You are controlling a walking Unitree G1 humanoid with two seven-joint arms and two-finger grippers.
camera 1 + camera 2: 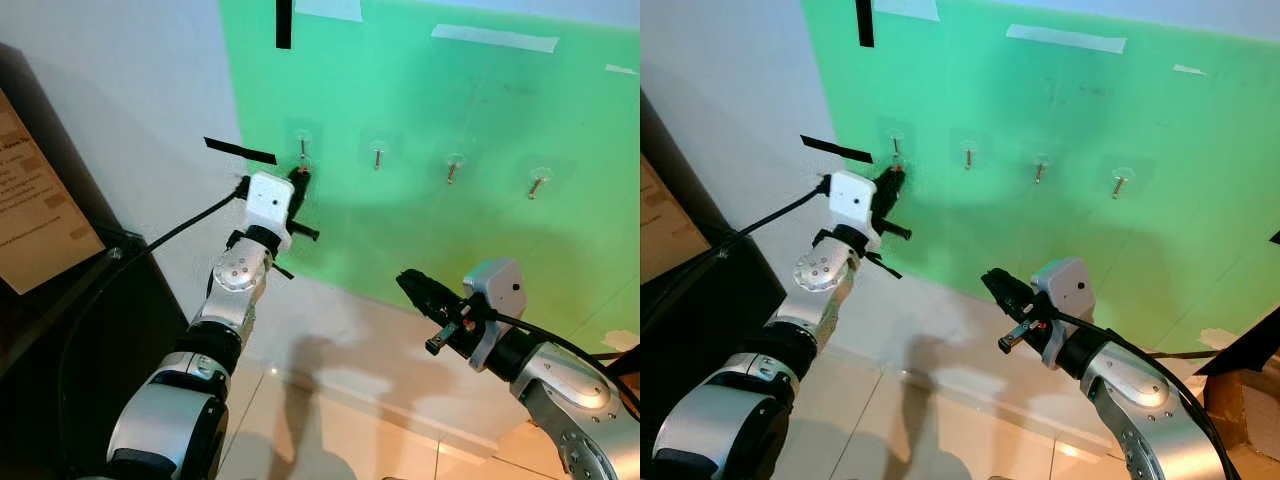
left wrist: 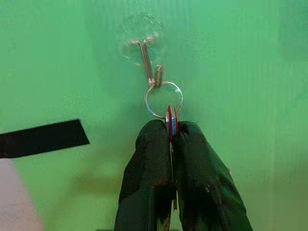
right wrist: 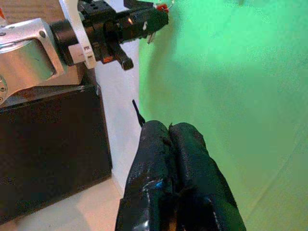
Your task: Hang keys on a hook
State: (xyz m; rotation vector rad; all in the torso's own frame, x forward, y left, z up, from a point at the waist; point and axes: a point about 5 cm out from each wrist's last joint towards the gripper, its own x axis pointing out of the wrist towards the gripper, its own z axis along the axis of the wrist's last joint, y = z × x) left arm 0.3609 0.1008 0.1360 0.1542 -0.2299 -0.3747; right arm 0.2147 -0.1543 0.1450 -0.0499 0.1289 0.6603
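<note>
green board (image 1: 480,110), black tape strip (image 1: 240,151), red key tag (image 2: 171,122), black tool (image 2: 171,139)

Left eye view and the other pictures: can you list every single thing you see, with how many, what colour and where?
green board: one, green, on the white wall ahead
hooks: four, metal on clear pads, in a row across the board
key ring: one, silver, looped on the leftmost hook
red tag: one, red, on the ring, pinched in the left tool
black tape: two strips, black, at the board's left edge
pale tape: strips, whitish, along the board's top
dark cabinet: one, black, at the left
cardboard box: one, tan, standing on the cabinet
left tool: one, black, at the leftmost hook
right tool: one, black, shut, low, off the board
</note>
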